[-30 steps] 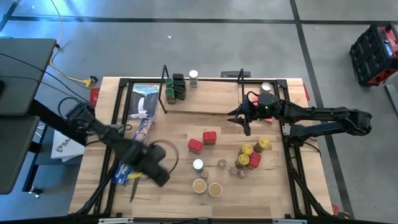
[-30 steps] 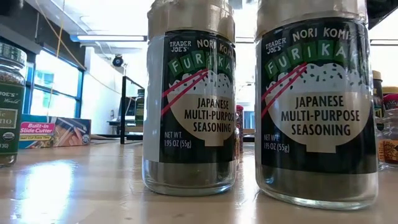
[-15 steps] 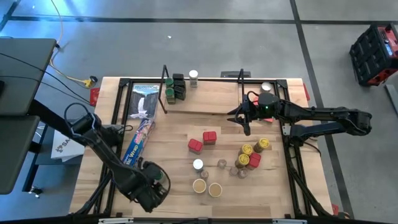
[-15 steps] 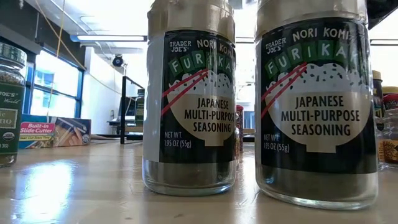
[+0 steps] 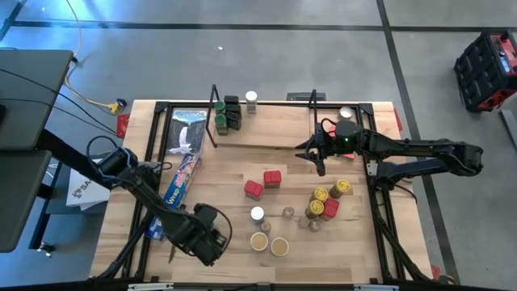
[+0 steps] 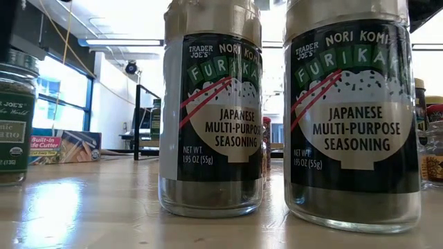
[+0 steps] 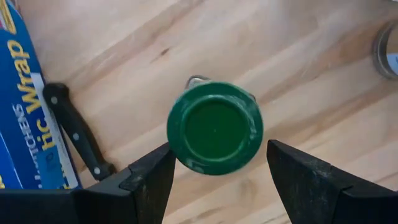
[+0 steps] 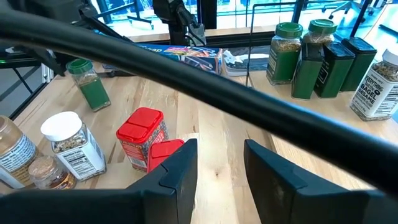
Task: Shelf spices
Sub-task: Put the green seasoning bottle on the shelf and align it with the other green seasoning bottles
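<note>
Barely started: few jars on shelf [image 5: 266,121], most still mid-tabletop [image 5: 234,174]. Left tool [image 7: 214,171] open above green jar [image 7: 214,127]; right tool [image 8: 217,165] empty, narrow.

Left end effector [image 7: 214,171] agape (right [image 8: 219,163] narrow)

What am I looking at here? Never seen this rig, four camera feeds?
Two dark robot arms work at a wooden table. One camera looks straight down, one sits at table height right behind two furikake jars, and one rides on each wrist. The left gripper hovers open above a green-lidded round jar that stands on the table, beside a long blue plastic-wrap box. The right gripper waits empty near the black wire shelf, above red square tins.
</note>
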Motion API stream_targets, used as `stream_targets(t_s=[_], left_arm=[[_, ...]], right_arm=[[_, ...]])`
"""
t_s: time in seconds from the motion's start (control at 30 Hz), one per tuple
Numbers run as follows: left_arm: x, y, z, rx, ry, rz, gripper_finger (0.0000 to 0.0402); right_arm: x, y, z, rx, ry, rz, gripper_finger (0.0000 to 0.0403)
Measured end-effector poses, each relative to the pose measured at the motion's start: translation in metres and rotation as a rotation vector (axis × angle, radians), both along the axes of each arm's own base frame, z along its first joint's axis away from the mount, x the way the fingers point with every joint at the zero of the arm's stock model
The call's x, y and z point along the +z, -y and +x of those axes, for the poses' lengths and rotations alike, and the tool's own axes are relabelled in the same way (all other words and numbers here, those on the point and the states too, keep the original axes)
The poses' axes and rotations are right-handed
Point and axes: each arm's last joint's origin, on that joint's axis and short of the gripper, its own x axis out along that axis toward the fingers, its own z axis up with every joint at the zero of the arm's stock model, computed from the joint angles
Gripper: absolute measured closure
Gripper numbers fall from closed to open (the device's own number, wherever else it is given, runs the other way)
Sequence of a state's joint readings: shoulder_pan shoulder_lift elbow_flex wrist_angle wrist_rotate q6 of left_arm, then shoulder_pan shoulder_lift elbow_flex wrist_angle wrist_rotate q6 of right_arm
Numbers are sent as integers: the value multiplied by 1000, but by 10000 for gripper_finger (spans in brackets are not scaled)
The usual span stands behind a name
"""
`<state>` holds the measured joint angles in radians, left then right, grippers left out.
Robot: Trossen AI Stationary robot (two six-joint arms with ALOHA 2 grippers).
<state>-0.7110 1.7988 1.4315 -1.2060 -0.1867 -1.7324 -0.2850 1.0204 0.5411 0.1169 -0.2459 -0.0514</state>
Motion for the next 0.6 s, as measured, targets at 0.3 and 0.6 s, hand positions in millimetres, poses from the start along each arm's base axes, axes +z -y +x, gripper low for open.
stream_targets(t_s=[0.3,0.6], left_arm=[[-4,-22,14,-97,-55,9,153],[-12,-31,20,-310,-137,-92,149]], right_arm=[[0,0,0,0,-1,0,277],[-1,0,0,1,-16,5,277]])
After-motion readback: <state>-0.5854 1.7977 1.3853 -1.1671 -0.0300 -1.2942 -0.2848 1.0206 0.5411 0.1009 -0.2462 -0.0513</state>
